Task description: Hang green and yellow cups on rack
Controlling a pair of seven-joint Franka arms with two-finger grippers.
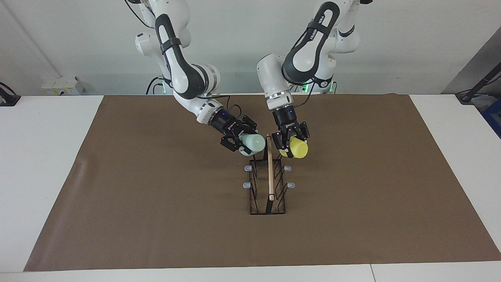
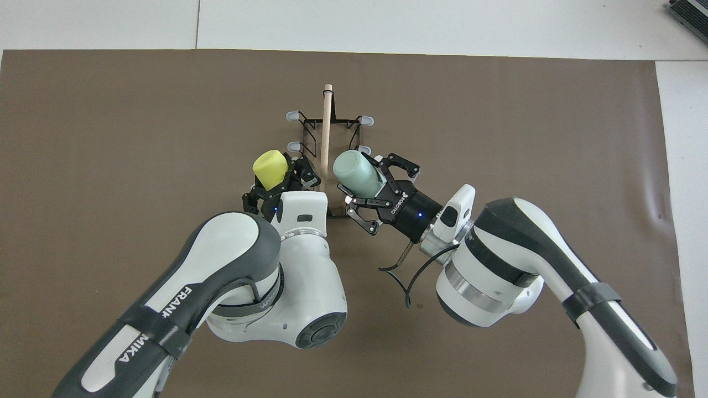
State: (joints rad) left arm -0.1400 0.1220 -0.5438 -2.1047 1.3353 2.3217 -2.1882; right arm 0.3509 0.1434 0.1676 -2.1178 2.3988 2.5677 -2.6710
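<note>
Cups carried in pairs: green cup [image 1: 252,143] clamped sideways in right gripper [image 1: 242,144], yellow cup [image 1: 298,148] gripped by left gripper [image 1: 289,143], both above rack [image 1: 268,184], flanking its rod, probably angled so mouths could meet pegs below.

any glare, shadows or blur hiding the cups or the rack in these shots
Facing view: even light, only soft shadows; green cup, yellow cup and rack all read sharply. Overhead view: no glare on the cups, but the left arm's bulk hides the rack's end nearest the robots.
</note>
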